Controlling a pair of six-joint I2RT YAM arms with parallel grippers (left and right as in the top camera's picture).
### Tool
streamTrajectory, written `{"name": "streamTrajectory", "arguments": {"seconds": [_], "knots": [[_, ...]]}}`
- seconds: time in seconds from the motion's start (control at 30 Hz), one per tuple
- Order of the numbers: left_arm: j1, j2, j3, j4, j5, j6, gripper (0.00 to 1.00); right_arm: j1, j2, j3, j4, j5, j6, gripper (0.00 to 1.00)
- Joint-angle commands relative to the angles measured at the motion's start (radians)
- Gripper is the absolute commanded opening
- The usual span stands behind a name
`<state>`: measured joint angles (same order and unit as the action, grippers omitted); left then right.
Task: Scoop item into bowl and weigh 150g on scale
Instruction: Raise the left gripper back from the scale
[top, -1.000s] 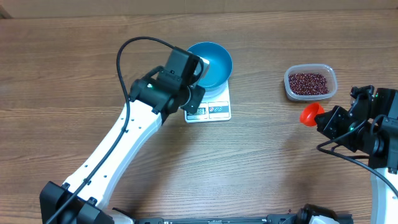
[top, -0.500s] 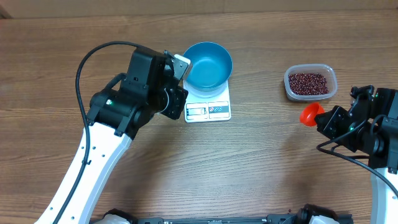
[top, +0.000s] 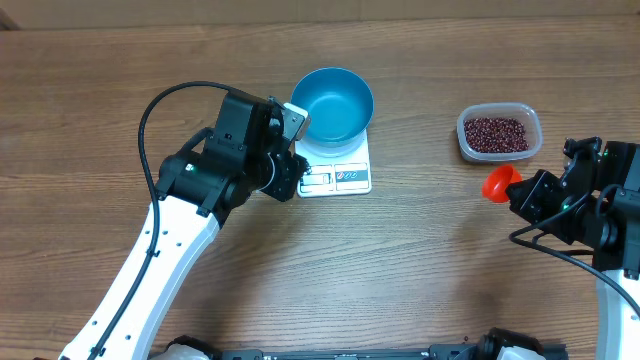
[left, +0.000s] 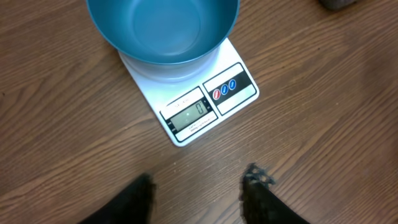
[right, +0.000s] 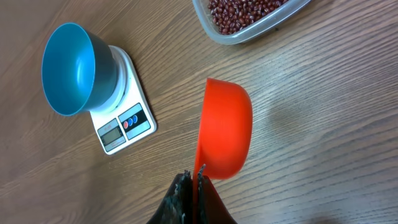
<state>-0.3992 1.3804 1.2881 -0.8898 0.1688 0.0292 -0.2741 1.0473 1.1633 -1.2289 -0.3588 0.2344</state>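
The blue bowl (top: 335, 103) stands empty on the white scale (top: 345, 178), whose display (left: 189, 112) reads zero. My left gripper (left: 200, 180) hovers over bare wood just in front of the scale's front left corner, open with nothing between its fingers. In the overhead view the left gripper (top: 288, 172) sits beside the scale's left edge. The red-brown beans (top: 495, 132) fill a clear tub at the right. My right gripper (right: 198, 177) is shut on the handle of an orange-red scoop (right: 227, 134), empty and held on its side above the table, near the tub.
The clear plastic tub (right: 214, 32) lies far right of the scale, with bare wooden table between them. The left arm's black cable (top: 160, 110) loops up over the table to the left of the bowl. The right arm (top: 600, 210) is at the table's right edge.
My left arm has pulled back leftward from over the scale's front left corner, and its jaws have opened. The right arm and scoop have not moved.
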Motion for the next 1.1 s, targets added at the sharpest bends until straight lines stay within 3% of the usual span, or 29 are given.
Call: {"name": "streamTrajectory", "arguments": {"seconds": [0.0,0.1,0.23,0.43,1.07], "knots": [[0.0,-0.006,-0.003,0.004,0.003,0.009,0.61,-0.002,-0.003,0.026,0.003,0.006,-0.007,0.04],[0.0,-0.006,-0.003,0.004,0.004,0.01,0.85,-0.002,-0.003,0.026,0.003,0.007,-0.008,0.04],[0.0,-0.006,-0.003,0.005,0.004,0.01,1.0,-0.002,-0.003,0.026,0.003,0.007,-0.007,0.04],[0.0,-0.006,-0.003,0.005,-0.065,0.02,1.0,-0.002,-0.003,0.026,0.004,0.007,-0.007,0.04],[0.0,-0.006,-0.003,0.004,-0.062,0.016,0.99,-0.002,-0.003,0.026,0.007,0.0,-0.001,0.04]]}}
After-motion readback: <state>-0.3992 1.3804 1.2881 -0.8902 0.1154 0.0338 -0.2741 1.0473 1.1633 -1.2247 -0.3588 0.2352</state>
